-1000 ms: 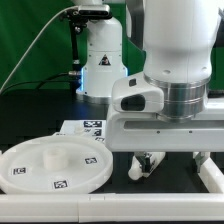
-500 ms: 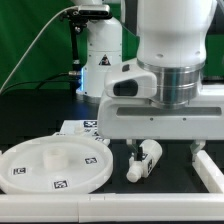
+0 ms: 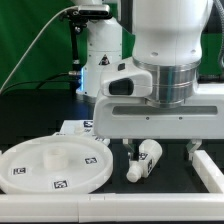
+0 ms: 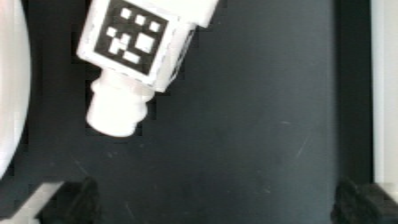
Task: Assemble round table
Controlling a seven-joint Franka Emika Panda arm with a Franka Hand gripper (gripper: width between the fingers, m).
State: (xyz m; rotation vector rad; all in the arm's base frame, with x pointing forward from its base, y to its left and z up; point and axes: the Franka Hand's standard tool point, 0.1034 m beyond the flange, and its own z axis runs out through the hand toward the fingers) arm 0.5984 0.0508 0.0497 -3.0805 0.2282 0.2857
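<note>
Just behind the white front rail, in the lower left of the exterior view, the round tabletop (image 3: 55, 165) lies flat on the black worktop (image 3: 175, 182), tags facing up. A bit further in, in the lower middle of the frame, the leg (image 3: 146, 160) is on its side, near the disc's rim but not touching it as far as I can tell. My end effector (image 4: 214, 205) hangs over it, fingers (image 4: 63, 200) wide apart and holding nothing. In the wrist view the leg is slanted and off-centre from the gap. My take on the grab: shift until the thick tagged body is centred, turn the wrist so the fingers cross it squarely, then drop and close. I wouldn't grab the thin end, it'd probably swivel. Further back are the marker board (image 3: 88, 126) and the arm base (image 3: 100, 65).
</note>
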